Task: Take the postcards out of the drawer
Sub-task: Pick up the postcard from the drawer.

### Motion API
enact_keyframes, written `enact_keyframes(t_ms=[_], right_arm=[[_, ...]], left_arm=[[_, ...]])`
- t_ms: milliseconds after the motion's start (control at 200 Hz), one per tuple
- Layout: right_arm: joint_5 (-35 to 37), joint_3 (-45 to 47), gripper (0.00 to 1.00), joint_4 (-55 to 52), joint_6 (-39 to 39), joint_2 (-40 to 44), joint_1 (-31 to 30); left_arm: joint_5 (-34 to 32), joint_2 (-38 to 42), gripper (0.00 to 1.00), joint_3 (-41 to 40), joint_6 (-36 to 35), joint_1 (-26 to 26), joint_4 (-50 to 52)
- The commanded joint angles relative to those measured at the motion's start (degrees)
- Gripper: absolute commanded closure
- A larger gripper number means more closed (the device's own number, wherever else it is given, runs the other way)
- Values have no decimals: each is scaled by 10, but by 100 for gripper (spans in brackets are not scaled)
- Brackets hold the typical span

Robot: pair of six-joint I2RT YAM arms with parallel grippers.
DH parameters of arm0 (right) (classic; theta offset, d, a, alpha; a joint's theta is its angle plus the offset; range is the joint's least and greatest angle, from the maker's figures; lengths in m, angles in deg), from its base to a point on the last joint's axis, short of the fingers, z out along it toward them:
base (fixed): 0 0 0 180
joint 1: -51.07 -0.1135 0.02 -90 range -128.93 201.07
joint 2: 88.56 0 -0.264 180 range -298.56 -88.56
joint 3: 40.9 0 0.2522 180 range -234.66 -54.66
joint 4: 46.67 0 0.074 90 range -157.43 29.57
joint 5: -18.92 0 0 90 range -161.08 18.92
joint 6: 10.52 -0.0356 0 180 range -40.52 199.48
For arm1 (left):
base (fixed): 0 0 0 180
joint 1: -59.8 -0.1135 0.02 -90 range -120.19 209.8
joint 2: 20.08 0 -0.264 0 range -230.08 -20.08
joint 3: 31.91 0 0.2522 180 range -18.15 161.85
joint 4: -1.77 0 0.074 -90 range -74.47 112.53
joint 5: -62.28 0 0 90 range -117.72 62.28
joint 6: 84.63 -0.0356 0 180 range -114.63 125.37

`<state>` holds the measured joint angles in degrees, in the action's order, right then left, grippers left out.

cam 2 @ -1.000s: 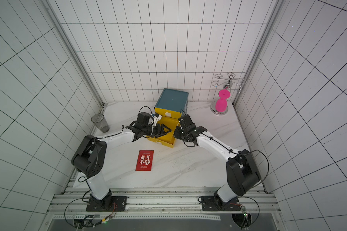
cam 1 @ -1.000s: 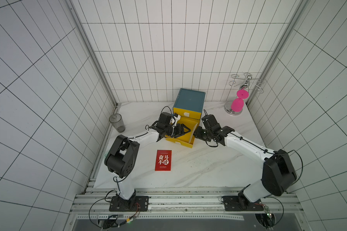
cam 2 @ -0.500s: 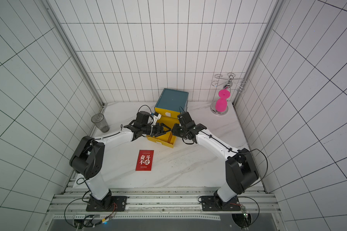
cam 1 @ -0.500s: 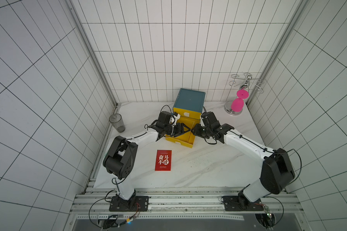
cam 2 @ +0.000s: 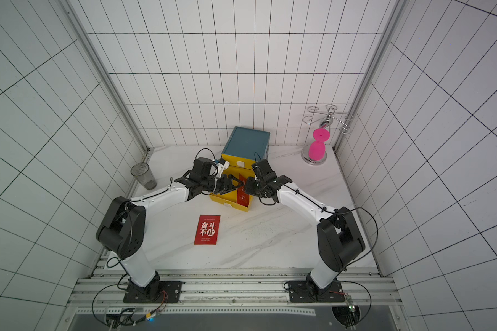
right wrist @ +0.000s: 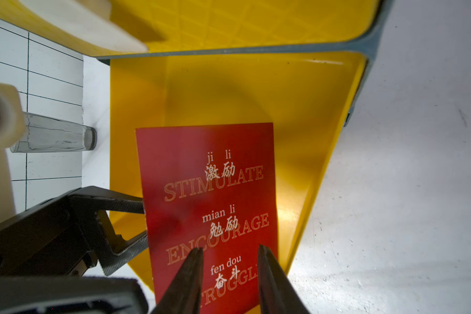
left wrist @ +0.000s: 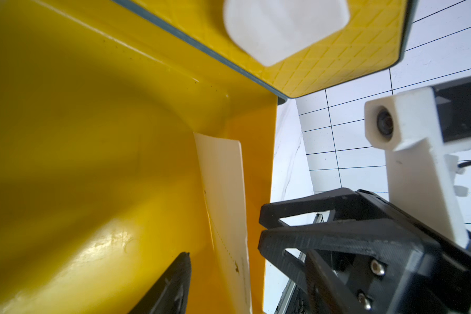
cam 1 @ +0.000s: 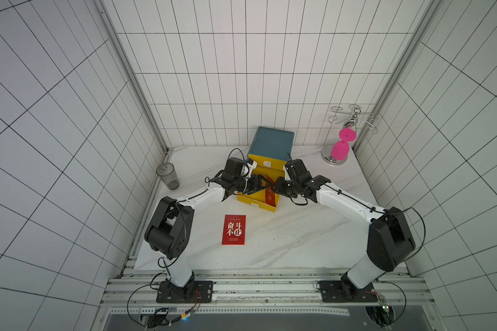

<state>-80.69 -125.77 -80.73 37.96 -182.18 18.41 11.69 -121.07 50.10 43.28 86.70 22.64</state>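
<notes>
In both top views one postcard (cam 1: 234, 229) lies flat on the worktop (cam 1: 299, 235) in front of the open yellow drawer (cam 1: 254, 204); it is red, with large white characters and small print below; neither wrist view shows it. A second postcard (cam 1: 269, 195) stands on edge inside the drawer, against the wall on the right arm's side; from above it is only a thin red strip, with the left claw (cam 1: 267, 184) and the right claw (cam 1: 276, 184) meeting over it. The right wrist view shows its red face (right wrist: 210, 190), with white "ji li", "mian li", "fen dou" over STIMULATE, ENCOURAGE and a partly hidden third word; the left wrist view shows its plain pale back (left wrist: 223, 204). In the right wrist view the right claw's fingers (right wrist: 191, 271) stand parted before that face, gripping nothing; the left claw's fingers (right wrist: 125, 202) are spread wide at the card's edge, holding nothing.
</notes>
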Motion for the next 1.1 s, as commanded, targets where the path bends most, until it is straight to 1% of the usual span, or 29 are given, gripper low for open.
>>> enact_keyframes(t_ms=[0, 95, 245, 465, 585, 820, 930, 1049, 1094], right_arm=[[-2, -29, 63, -6, 4, -1, -2], [4, -25, 63, -6, 4, 7, -2], [12, -24, 63, -13, 5, 23, -1], [22, -22, 63, -22, 7, 47, 1], [23, -18, 63, -25, 8, 57, 5], [21, -10, 64, -30, 8, 70, 12], [20, -10, 64, -32, 8, 74, 14], [21, -7, 64, -34, 10, 78, 16], [21, -5, 63, -34, 10, 80, 17]], left_arm=[[-7, 9, 37, 17, -13, -2, 4], [-13, 5, 40, 21, -15, -2, 18], [-29, 0, 51, 28, -14, -2, 41], [-49, 7, 61, 37, -10, -1, 59], [-54, 3, 63, 46, -16, 1, 73], [-62, -10, 63, 65, -21, 12, 92], [-70, -21, 66, 83, -28, 20, 109], [-82, -35, 66, 103, -39, 27, 134], [-83, -40, 69, 107, -40, 28, 140]])
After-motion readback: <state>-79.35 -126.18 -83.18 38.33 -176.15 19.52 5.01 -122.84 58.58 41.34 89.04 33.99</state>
